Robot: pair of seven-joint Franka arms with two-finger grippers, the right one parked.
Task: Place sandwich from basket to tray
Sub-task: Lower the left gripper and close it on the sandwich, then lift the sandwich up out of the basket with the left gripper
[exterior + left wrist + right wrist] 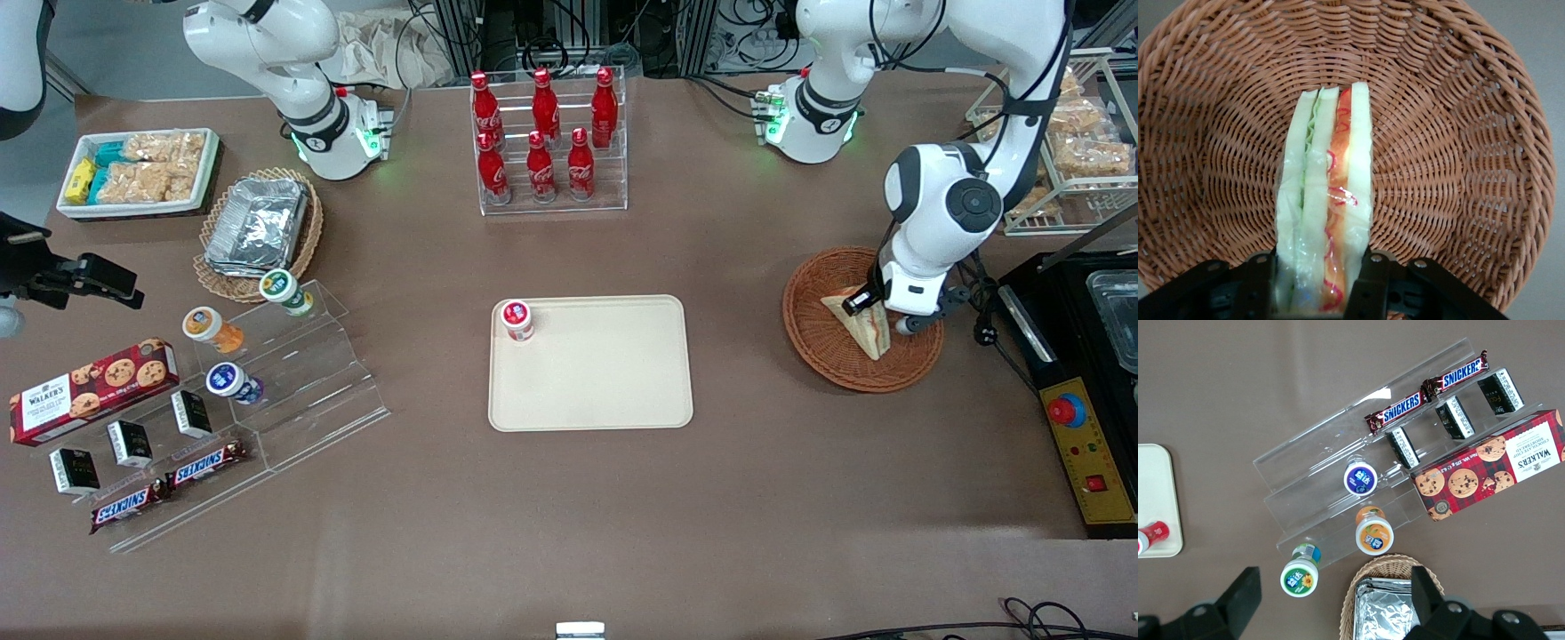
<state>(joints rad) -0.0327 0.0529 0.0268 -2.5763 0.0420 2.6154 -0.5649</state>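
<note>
The sandwich (855,324), a pale bread wedge with red-orange and green filling, stands on edge in the reddish-brown wicker basket (822,356) toward the working arm's end of the table. My left gripper (882,313) is down in the basket, shut on the sandwich, one finger on each bread face. In the left wrist view the black fingers (1371,273) press both sides of the sandwich (1328,180), with the basket's weave (1458,133) all around it. The cream-beige tray (605,391) lies flat at the table's middle, apart from the basket.
A small red-lidded jar (516,320) stands on the tray's corner. A rack of red cola bottles (547,142) stands farther from the camera than the tray. A black appliance with a yellow control box (1085,444) lies beside the basket. A wire snack rack (1080,142) stands nearby.
</note>
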